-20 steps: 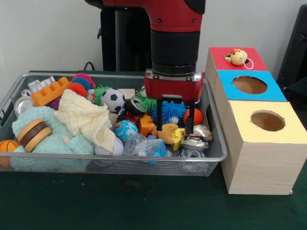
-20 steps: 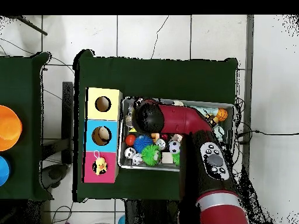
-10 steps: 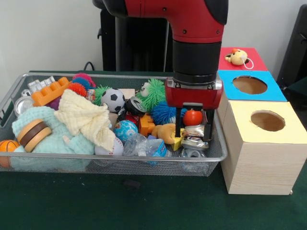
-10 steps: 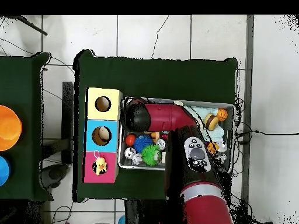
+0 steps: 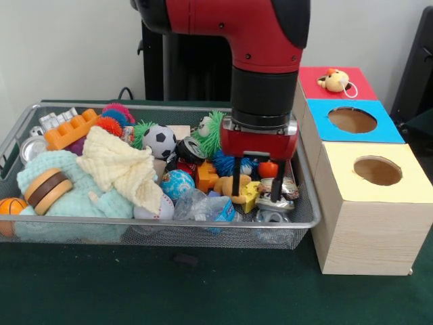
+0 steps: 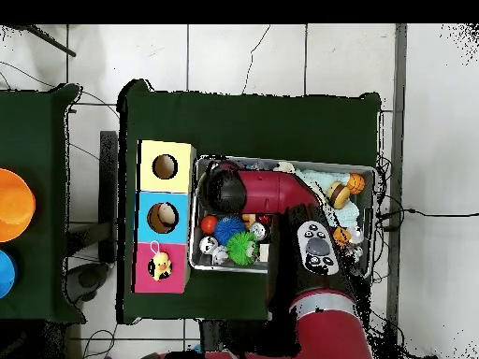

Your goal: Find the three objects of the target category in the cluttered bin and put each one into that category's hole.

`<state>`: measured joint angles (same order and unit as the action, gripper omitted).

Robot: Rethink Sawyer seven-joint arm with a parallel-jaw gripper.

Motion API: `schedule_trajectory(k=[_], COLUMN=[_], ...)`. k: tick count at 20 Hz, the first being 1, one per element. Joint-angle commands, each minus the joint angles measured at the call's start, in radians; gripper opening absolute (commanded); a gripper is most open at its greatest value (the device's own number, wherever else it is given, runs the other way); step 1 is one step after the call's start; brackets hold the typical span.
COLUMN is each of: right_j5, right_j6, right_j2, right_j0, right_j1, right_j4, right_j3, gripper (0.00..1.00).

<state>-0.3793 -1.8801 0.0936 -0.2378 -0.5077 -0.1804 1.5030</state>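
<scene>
My gripper (image 5: 257, 187) hangs low in the right end of the wire bin (image 5: 203, 223), open. One finger stands by an orange toy (image 5: 235, 189) and the other by a crumpled silver wrapper (image 5: 276, 194), with a yellow wedge (image 5: 252, 194) between them. A small red ball (image 5: 268, 168) sits just behind the fingers. A soccer ball (image 5: 160, 140), a blue globe ball (image 5: 177, 183) and a basketball (image 5: 9, 206) also lie in the bin. In the overhead view the arm's wrist (image 6: 224, 191) hides the gripper, and the red ball (image 6: 209, 224) shows beside it.
Right of the bin stand three boxes: a yellow-topped one with a hole (image 5: 377, 170), a blue-topped one with a hole (image 5: 352, 120), and a red-topped one with a yellow duck toy (image 5: 333, 80) on it. Cloths (image 5: 122, 166), spiky balls (image 5: 215, 128) and an orange brick (image 5: 71, 130) crowd the bin.
The gripper swung right along the bin, then came back a little to the left and sank lower among the toys. It has stayed open and holds nothing.
</scene>
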Motion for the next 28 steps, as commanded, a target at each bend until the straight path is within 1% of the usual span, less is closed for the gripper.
schedule_trajectory(k=[1, 6, 8, 10, 12, 16, 18, 24, 26, 28], right_j5=[0.001, 0.004, 0.034, 0.083, 0.114, 0.142, 0.124, 0.141, 0.144, 0.131], right_j6=[-0.065, -0.064, -0.060, -0.067, -0.080, -0.088, -0.078, -0.074, -0.079, -0.077], right_j2=[-0.021, -0.039, -0.045, -0.044, -0.048, -0.052, -0.054, -0.061, -0.065, -0.065], right_j0=[-0.040, -0.035, -0.031, -0.029, -0.020, -0.008, -0.005, 0.001, 0.008, 0.012], right_j1=[0.062, 0.051, 0.077, 0.126, 0.153, 0.172, 0.162, 0.166, 0.156, 0.129], right_j4=[-0.029, -0.037, -0.052, -0.062, -0.061, -0.056, -0.052, -0.049, -0.047, -0.044], right_j3=[-0.056, -0.035, -0.040, -0.043, -0.038, -0.011, -0.006, 0.014, 0.026, 0.048], gripper=[1.00, 1.00, 1.00, 1.00, 1.00, 1.00, 1.00, 1.00, 1.00, 1.00])
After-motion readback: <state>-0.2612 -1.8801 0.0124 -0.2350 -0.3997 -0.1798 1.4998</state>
